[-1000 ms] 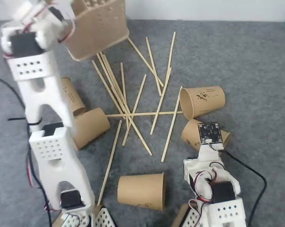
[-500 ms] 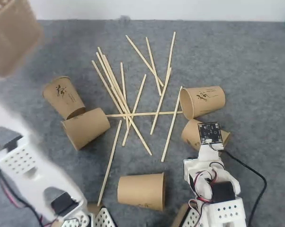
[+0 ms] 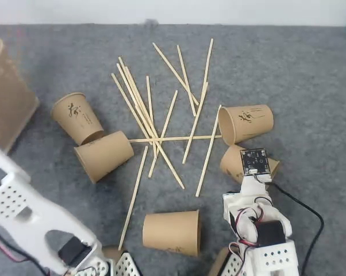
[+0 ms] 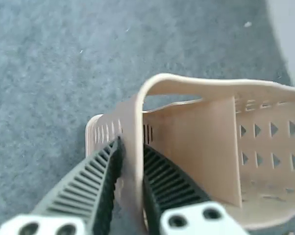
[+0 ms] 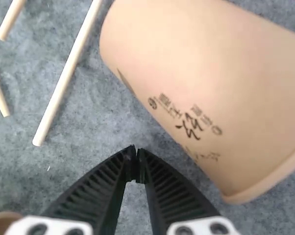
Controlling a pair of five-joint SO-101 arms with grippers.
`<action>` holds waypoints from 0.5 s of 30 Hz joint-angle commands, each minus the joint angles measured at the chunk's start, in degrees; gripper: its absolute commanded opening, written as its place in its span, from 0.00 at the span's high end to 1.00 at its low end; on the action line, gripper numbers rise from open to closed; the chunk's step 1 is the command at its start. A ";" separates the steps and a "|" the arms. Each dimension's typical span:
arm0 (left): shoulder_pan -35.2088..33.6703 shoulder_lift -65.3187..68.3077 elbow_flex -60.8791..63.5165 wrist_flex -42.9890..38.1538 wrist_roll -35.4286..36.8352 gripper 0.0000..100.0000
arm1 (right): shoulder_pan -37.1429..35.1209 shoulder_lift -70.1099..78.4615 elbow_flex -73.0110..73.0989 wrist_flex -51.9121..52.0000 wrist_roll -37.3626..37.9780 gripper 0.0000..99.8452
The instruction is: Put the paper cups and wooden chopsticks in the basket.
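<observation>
The left gripper (image 4: pixel 130 147) is pinched tight on the wall of the basket (image 4: pixel 196 127), and the right gripper (image 5: pixel 136 164) is squeezed closed on nothing, with a paper cup (image 5: pixel 201 73) just past its tips and a wooden chopstick (image 5: pixel 66 73) near.

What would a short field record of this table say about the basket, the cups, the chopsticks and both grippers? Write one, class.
basket: at the table's left edge, held by its wall
left gripper: shut on the basket
right gripper: shut, empty, beside a lying cup
paper cups: at least five, lying on the carpet, outside the basket
chopsticks: scattered and crossing, mid-table
</observation>
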 commanded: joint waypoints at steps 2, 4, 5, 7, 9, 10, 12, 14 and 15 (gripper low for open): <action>-1.05 -1.85 4.79 1.67 -6.07 0.99 | 0.75 -0.04 -2.02 -0.92 0.62 0.99; -1.93 -2.81 6.46 1.67 -8.44 0.99 | 0.75 -0.04 -2.02 -0.92 0.62 0.99; -2.37 -3.43 7.08 1.67 -9.41 0.99 | 0.75 -0.04 -2.02 -0.92 0.62 0.99; -2.55 -5.19 8.13 1.67 -11.69 0.99 | 0.75 -0.04 -2.02 -0.92 0.62 0.99; -3.34 -7.56 9.89 1.67 -17.32 0.99 | 0.75 -0.04 -2.02 -0.92 0.62 0.99; -3.60 -8.97 11.03 1.67 -20.66 0.99 | 0.75 -0.04 -2.02 -0.92 0.62 0.99; -3.69 -12.66 14.37 1.67 -23.91 0.99 | 0.75 -0.04 -2.02 -0.92 0.62 0.99; -3.87 -16.62 18.59 1.67 -25.76 0.98 | 0.75 -0.04 -2.02 -0.92 0.62 0.99; -3.78 -18.81 20.97 1.67 -27.25 0.98 | 0.75 -0.04 -2.02 -0.92 0.62 0.99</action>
